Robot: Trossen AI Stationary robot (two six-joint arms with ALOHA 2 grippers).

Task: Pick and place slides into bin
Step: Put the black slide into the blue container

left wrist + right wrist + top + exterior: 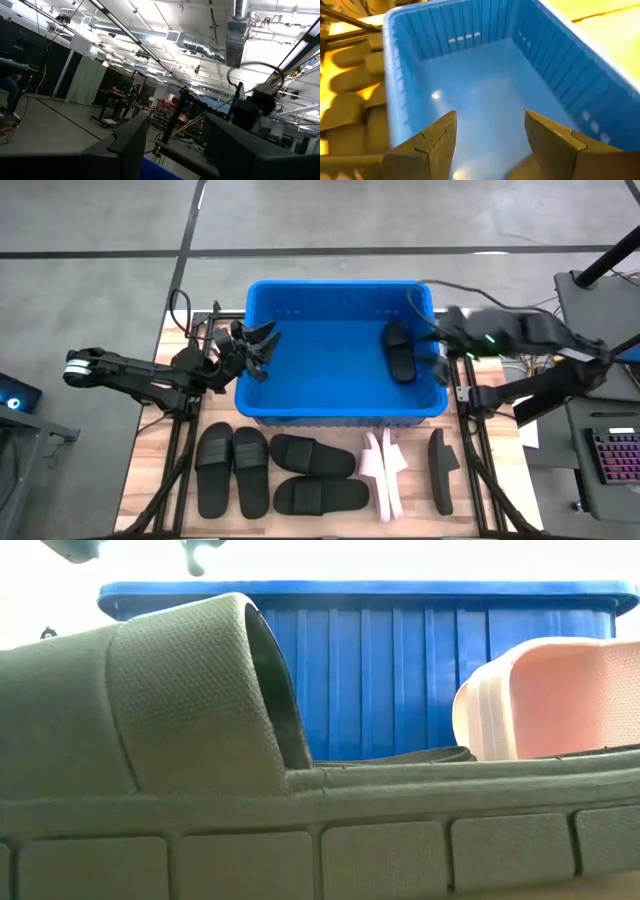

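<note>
In the high view the blue bin [340, 415] fills the centre of the frame, and one black slide [399, 352] already lies inside it toward its right wall; the other slides wait in a row along the bottom edge of the table [150, 480]: a black pair [233, 471] at lower left, two more black ones [312, 455] stacked slantwise at centre, the pale pink pair [384, 471] just right of them, and a single black slide on edge [441, 470] furthest right. The right gripper [440, 343] hangs over the bin's right rim, beside the slide inside; its wrist view shows the fingers [436, 135] spread wide over bare blue floor with nothing between them. The left gripper [255, 343] sits at the bin's left rim, its fingers [131, 137] parted about halfway and empty, its camera pointing up into the room. These slides look light, rubbery and a little springy, matte enough not to slip; the wide strap is probably the best hold, one finger under the arch and one above, since the flat sole offers little to pinch; the one standing on edge could likely be taken across the sole.
</note>
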